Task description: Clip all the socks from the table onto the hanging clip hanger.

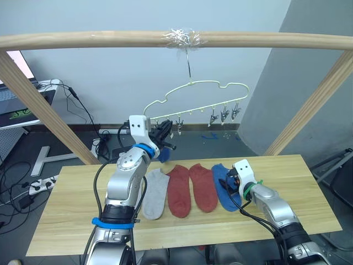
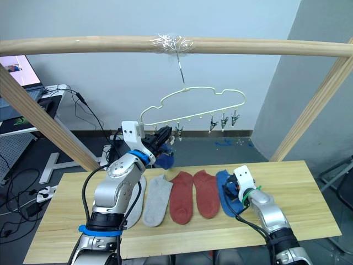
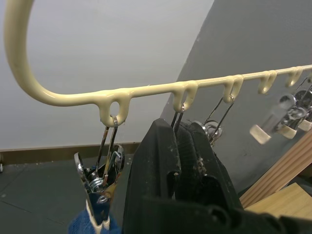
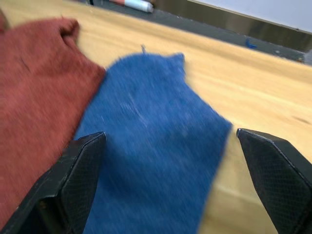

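Lab or office, monitor (image 2: 19, 69), floor cables (image 1: 16, 182), desk frame (image 1: 47, 160)

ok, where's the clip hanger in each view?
Left eye view: clip hanger upper centre, hanging from the wooden pole.
Right eye view: clip hanger upper centre, under the pole.
Left wrist view: clip hanger as a bar across the upper half, clips dangling.
Right wrist view: faces a blue sock on the table instead.
Shared landmark: left hand at the hanger's left-end clips.
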Tool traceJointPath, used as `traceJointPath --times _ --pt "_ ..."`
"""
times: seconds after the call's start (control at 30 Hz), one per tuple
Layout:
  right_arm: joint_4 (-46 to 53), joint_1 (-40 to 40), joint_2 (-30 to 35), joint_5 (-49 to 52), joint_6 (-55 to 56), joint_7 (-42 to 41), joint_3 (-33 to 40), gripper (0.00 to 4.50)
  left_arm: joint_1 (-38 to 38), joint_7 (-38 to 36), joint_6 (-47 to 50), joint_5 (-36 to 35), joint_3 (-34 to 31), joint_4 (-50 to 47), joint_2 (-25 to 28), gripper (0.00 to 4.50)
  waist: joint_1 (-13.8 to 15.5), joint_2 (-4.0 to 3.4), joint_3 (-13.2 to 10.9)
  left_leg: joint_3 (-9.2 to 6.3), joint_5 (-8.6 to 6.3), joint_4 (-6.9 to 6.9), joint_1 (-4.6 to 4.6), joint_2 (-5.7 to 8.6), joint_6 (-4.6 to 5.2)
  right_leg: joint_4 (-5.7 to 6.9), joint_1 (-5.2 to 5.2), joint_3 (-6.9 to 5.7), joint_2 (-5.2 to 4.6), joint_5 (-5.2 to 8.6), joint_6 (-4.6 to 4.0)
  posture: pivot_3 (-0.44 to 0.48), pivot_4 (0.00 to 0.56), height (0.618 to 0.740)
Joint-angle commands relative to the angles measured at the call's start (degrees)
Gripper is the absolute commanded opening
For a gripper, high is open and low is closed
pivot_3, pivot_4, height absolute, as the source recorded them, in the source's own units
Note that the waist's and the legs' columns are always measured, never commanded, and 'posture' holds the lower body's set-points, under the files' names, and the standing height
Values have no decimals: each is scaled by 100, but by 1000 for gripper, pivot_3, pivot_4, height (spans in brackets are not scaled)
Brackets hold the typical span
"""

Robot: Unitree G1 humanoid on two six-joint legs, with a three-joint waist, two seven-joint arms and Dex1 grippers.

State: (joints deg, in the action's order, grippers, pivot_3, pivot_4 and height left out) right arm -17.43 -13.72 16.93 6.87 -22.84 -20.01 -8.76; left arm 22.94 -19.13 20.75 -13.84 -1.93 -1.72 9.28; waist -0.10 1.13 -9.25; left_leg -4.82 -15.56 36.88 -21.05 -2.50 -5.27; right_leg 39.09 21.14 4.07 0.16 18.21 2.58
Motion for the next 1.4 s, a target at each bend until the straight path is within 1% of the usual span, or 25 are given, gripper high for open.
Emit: traceJointPath --times 0.03,0.17,0.2,0.3,0.33,0.37,0.43,0.5,0.63,0.73,0.8,0.9,0.97,1.0,1.07,1.13,1.27,1.4 --pt "-72 -114 -39 -78 168 -83 82 4500 -58 63 69 33 -1 -53 34 11 0 0 0 0 0 0 0 0 0 0 0 0 0 0 0 95 154 740" --pt "-354 -115 -101 -180 201 -166 35 4500 -48 69 67 44 10 -50 37 11 0 0 0 1 0 0 0 0 0 0 0 0 0 0 0 95 154 740" --pt "-338 -82 -112 -192 140 -226 -14 4500 -56 67 77 39 8 -72 47 11 -1 -2 -1 1 0 0 0 0 0 0 0 0 0 0 0 124 162 740" --pt "-356 -23 -113 -290 96 -280 -89 4500 -65 52 97 24 10 -106 66 11 -2 -2 -1 1 0 -1 2 -1 0 0 0 0 0 0 0 124 162 740" --pt "-379 4 -77 -352 83 -333 -162 4117 -60 49 100 24 12 -103 68 0 -1 -2 -1 0 0 -1 2 -1 0 1 -1 0 0 0 0 124 162 740" --pt "-394 41 -46 -410 60 -390 -227 3871 -52 49 103 24 13 -99 70 0 0 -2 -1 0 0 -1 2 -1 0 1 -1 0 0 0 0 124 162 740" --pt "-396 145 23 -516 -31 -499 -331 3226 -25 46 104 23 14 -79 72 0 2 -2 -1 0 0 0 3 -1 0 0 -3 0 0 0 0 124 160 740" --pt "-365 257 90 -577 -78 -533 -360 2510 -2 44 110 17 10 -65 75 0 7 -2 0 0 0 0 6 -1 0 0 -7 0 0 0 0 124 160 740" --pt "-84 544 276 -580 -38 -563 -258 1112 -29 20 134 0 10 -83 88 0 19 -2 0 0 0 0 8 -1 0 -1 -9 0 0 0 0 127 157 740" --pt "359 798 538 -615 -15 -715 -266 89 -59 -34 265 -137 -46 -115 76 0 23 -2 2 1 0 0 8 1 0 -3 -11 1 -1 0 1 127 152 740" --pt "660 948 710 -606 -19 -828 -264 15 -55 -93 403 -303 -107 -140 63 0 43 -2 2 -1 0 1 8 1 0 -5 -14 0 -2 0 2 127 152 740" --pt "1751 1241 1073 -325 -197 -1266 -144 15 55 -266 1241 -1119 -443 -162 11 0 47 -3 1 -1 0 -1 8 2 0 -6 -13 0 -2 0 2 130 149 740" --pt "2246 1316 1134 -106 -442 -1418 -37 15 123 -310 1628 -1463 -594 -160 25 0 19 -5 -2 -2 0 -2 4 2 0 -5 -8 -2 -1 0 3 130 149 740" --pt "2719 1315 1098 272 -809 -1542 82 15 206 -323 1959 -1790 -787 -113 38 0 -8 -5 -3 -1 0 -2 4 0 0 -4 -7 0 2 0 3 129 145 740" --pt "3452 1195 893 861 -1384 -1555 319 15 346 -347 2439 -2274 -1080 -38 95 0 -40 -6 -5 -1 0 -2 5 -3 0 -4 -5 4 7 0 3 124 142 740" --pt "3891 977 578 1397 -1994 -1425 525 15 471 -261 2779 -2638 -1335 5 128 0 -57 -5 -6 -8 0 -1 6 -14 0 -3 -3 2 20 0 3 121 140 740" --pt "4205 598 -24 1993 -2781 -1065 674 15 672 -9 3338 -3245 -1738 74 89 0 7 -3 -6 -21 0 -2 1 -14 -1 -6 -3 -6 22 -1 2 126 137 740" --pt "4235 228 -730 2602 -3315 -683 886 15 785 207 3667 -3625 -1937 80 59 0 42 -3 -6 -22 0 0 -30 -10 -3 -9 21 -10 16 -1 0 129 138 740"
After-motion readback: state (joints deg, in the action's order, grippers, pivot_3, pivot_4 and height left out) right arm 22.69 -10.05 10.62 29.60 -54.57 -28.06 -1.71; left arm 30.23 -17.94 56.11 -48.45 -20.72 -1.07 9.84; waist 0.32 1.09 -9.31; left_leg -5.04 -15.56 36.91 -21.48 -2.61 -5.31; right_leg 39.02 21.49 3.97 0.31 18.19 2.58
